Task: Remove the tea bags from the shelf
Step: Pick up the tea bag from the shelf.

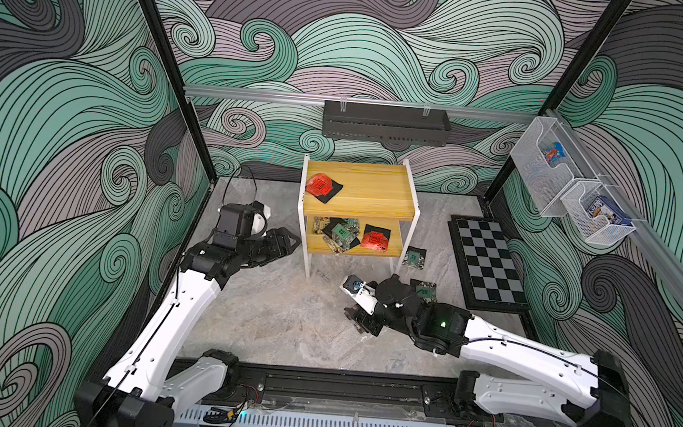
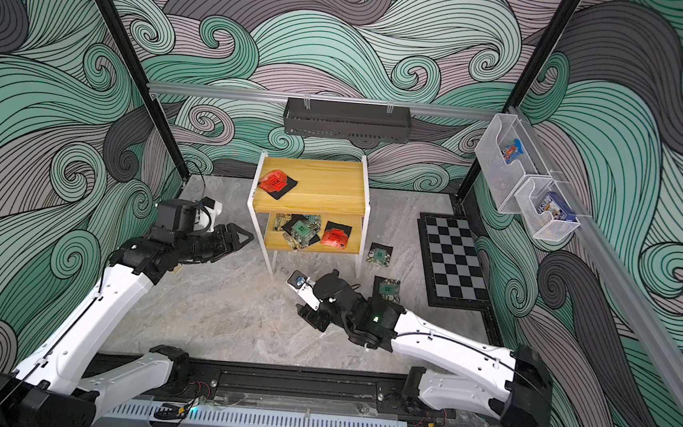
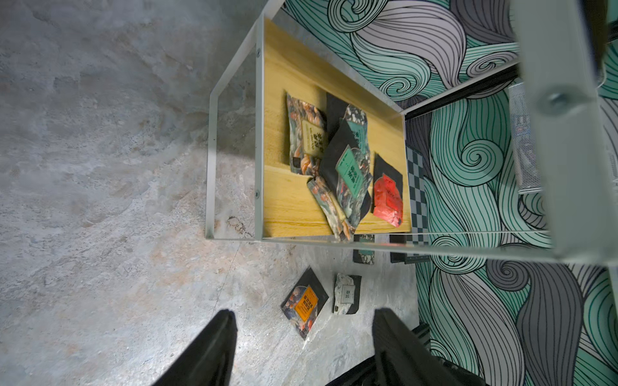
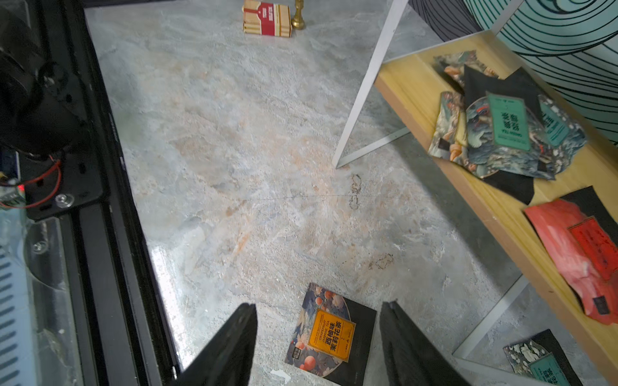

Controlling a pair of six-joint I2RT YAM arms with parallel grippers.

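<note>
The left tool (image 1: 292, 243) is hovering just beside the shelf (image 1: 374, 194), level with the lower board and pointing at the white front leg. Its fingers (image 3: 220, 337) are standing spread wide and are pinching nothing. The right tool (image 4: 318, 305) is hanging low over the surface (image 1: 280, 330) in front of the shelf, and its fingers are standing well apart too. An orange-labelled tea bag (image 4: 329, 331) is lying flat on the surface under the gap between them, and neither finger is gripping it.

On the shelf's top board, a red tea bag (image 1: 320, 185) is lying near the left front corner. On the lower board, a heap of patterned tea bags (image 1: 338, 233) with teal labels is lying in overlapping layers. A second red tea bag (image 1: 375, 240) is resting just beside the heap, toward the right leg.

Off the shelf, a teal-labelled tea bag (image 1: 414, 257) is lying on the surface just beside the right front leg. Another tea bag (image 1: 425, 291) is lying nearer the right arm, which is partly hiding it. A checkered board (image 1: 486, 259) is sitting on the surface further right. In the right wrist view, a red-and-white carton (image 4: 267, 18) is lying on the surface, well apart from the shelf.
</note>
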